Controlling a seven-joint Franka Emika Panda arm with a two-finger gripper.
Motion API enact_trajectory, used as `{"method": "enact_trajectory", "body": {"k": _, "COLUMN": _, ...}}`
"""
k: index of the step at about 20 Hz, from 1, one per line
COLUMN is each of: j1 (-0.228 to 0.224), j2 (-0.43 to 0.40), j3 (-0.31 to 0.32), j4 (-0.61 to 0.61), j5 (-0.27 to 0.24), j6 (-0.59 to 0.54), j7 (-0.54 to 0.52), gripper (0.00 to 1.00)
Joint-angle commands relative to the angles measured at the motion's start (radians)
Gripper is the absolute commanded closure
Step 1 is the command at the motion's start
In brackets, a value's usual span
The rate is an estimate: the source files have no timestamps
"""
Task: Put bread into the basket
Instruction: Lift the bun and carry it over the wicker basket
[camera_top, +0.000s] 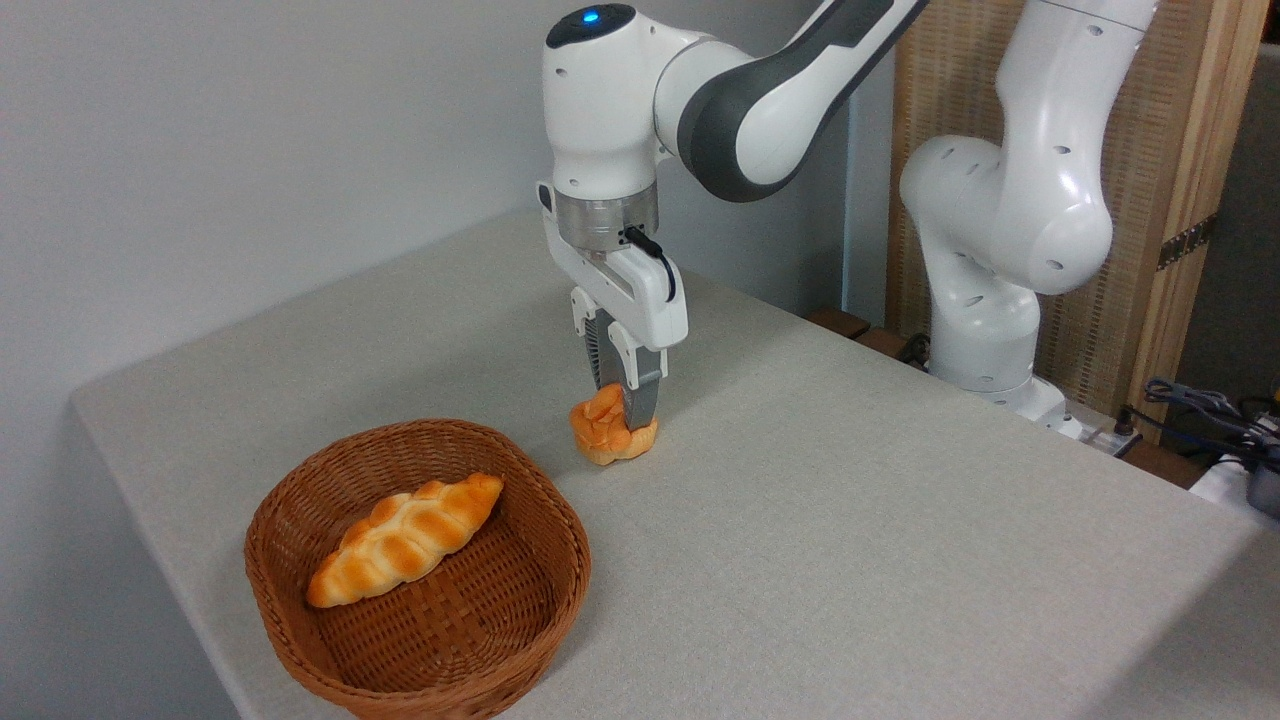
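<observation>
Bread (606, 430): gripped, not yet in basket (300, 600).

Small knotted bun, on or just above the table (850, 520), outside the basket just beyond its far-right rim. Gripper (622, 405) vertical over it, fingers closed onto its sides. Basket holds only a long braided loaf (405, 540). Outstanding, by my reading: lift, carry over the rim, release.

Basket (300, 640) base past the bottom edge; bread (612, 428) middle behind the jaws; arm top cropped.

Long loaf (405, 540) across basket (560, 590) floor
</observation>
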Motion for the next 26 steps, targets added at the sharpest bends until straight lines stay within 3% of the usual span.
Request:
{"method": "enact_trajectory", "body": {"k": 1, "j1": -0.015, "j2": -0.007, "j3": 0.022, "j4": 0.017, "j5": 0.003, "j6": 0.002, "j7": 0.003, "gripper": 0.81}}
{"method": "enact_trajectory", "body": {"k": 5, "j1": -0.008, "j2": 0.03, "j3": 0.036, "j4": 0.167, "j5": 0.009, "j6": -0.163, "j7": 0.005, "gripper": 0.81}}
{"method": "enact_trajectory", "body": {"k": 7, "j1": -0.017, "j2": 0.047, "j3": 0.109, "j4": 0.276, "j5": 0.01, "j6": -0.251, "j7": 0.011, "gripper": 0.81}}
{"method": "enact_trajectory", "body": {"k": 9, "j1": -0.017, "j2": 0.053, "j3": 0.136, "j4": 0.353, "j5": 0.01, "j6": -0.293, "j7": 0.008, "gripper": 0.8}}
{"method": "enact_trajectory", "body": {"k": 13, "j1": -0.017, "j2": 0.111, "j3": 0.176, "j4": 0.481, "j5": 0.013, "j6": -0.293, "j7": 0.009, "gripper": 0.78}}
{"method": "enact_trajectory", "body": {"k": 20, "j1": -0.015, "j2": 0.297, "j3": 0.246, "j4": 0.689, "j5": 0.04, "j6": -0.218, "j7": 0.012, "gripper": 0.73}}
{"method": "enact_trajectory", "body": {"k": 22, "j1": -0.015, "j2": 0.324, "j3": 0.248, "j4": 0.693, "j5": 0.043, "j6": -0.155, "j7": 0.014, "gripper": 0.63}}
{"method": "enact_trajectory", "body": {"k": 26, "j1": -0.015, "j2": 0.369, "j3": 0.248, "j4": 0.692, "j5": 0.085, "j6": -0.087, "j7": 0.035, "gripper": 0.31}}
